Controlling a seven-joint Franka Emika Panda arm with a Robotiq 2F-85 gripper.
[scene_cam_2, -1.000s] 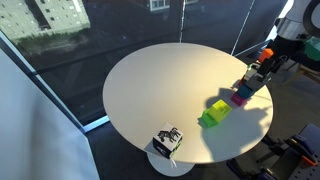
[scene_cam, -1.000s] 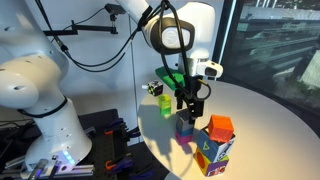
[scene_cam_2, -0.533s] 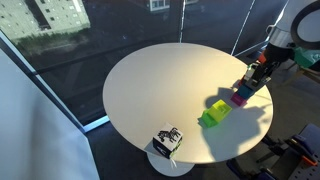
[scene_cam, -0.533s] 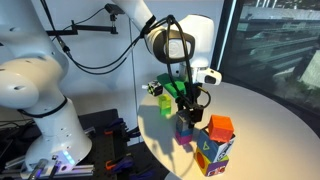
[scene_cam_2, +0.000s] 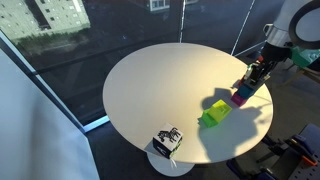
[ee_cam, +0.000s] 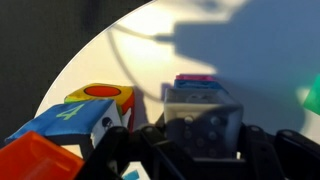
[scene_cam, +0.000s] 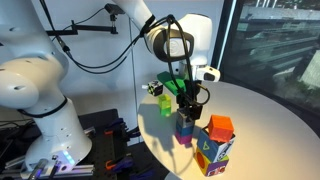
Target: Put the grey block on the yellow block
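Wrist view: grey block (ee_cam: 201, 108) sits dead centre, gripper (ee_cam: 200, 138) straddling it, one dark finger (ee_cam: 122, 148) at its left, the other at its right. Can't tell if the pads touch it or are just spread around it. Block is a plain dull grey cube, top face flat to the camera, on top of a stack (ee_cam: 195, 79) showing blue and magenta edges. Exterior view: gripper (scene_cam: 187, 102) low over that stack (scene_cam: 185, 128), right of centre. Yellow block (scene_cam: 165, 101) stands apart up-left of it on a green block; bright yellow-green cube (scene_cam_2: 213, 113), nothing on it.
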